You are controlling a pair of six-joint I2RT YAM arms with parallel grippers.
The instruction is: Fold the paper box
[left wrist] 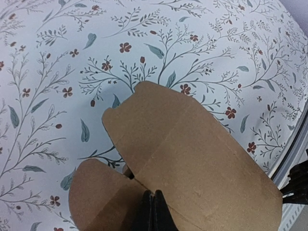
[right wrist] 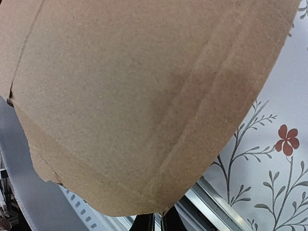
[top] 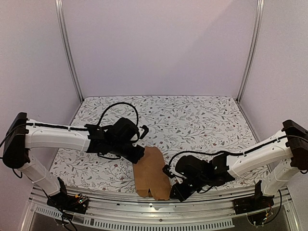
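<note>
Near the front edge of the floral surface (top: 192,115), the left tool (top: 139,155) and right tool (top: 174,196) are pinching opposite edges of the flat paper box (top: 153,174). Folding is seemingly just starting, next needing a flap creased.

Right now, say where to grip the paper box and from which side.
Pinch an outer edge, not the face: the paper box is a thin, flat creased sheet. Come from the left at its far corner, as the left claw does.

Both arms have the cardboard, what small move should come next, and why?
Probably carry the cardboard sheet farther onto the table: it looks flat, pinched by the left gripper and right gripper, its near end over the front rail.
</note>
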